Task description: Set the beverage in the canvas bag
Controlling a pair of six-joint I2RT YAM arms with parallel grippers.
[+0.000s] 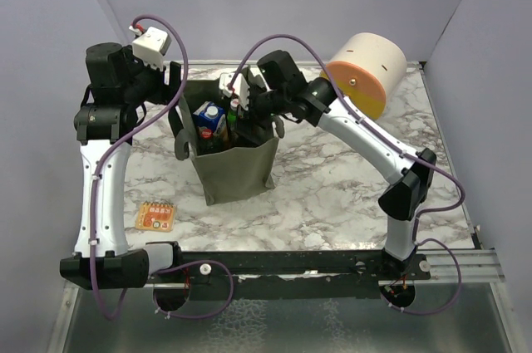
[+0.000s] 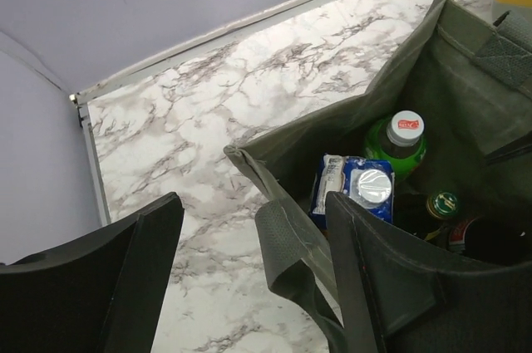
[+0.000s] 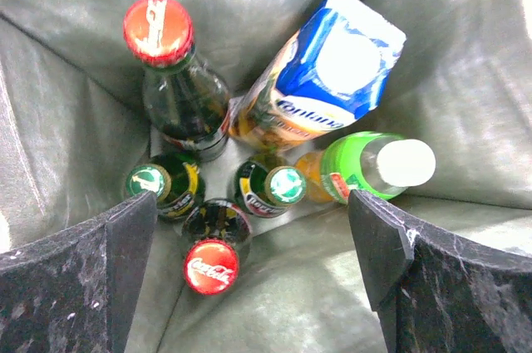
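Top external, far left: small orange packet [image 1: 155, 217] flat on the marble table [image 1: 332, 195], well apart from everything else.
Left gripper [image 2: 253, 208]: fingers spread, just outside the left rim of the canvas bag [image 2: 465, 104] beside a handle; clamped on nothing.
Bag: upright at mid-table, mouth gaping.
Beverages [image 3: 332, 71]: all down inside the bag; blue carton leaning, green bottle [image 3: 366, 166] beside it, dark glass bottles packed close.
Right gripper [image 3: 249, 203]: wide open and empty, hanging directly over the bottle caps at the bag's mouth.
Step in hand: probably release made, withdrawal due.
Doing it well: lift straight up, fingers apart, clear of caps, rim and handles; steady the rim with the left gripper against tipping.
Far right: cream-and-orange cylinder [image 1: 366, 71] behind the right arm.
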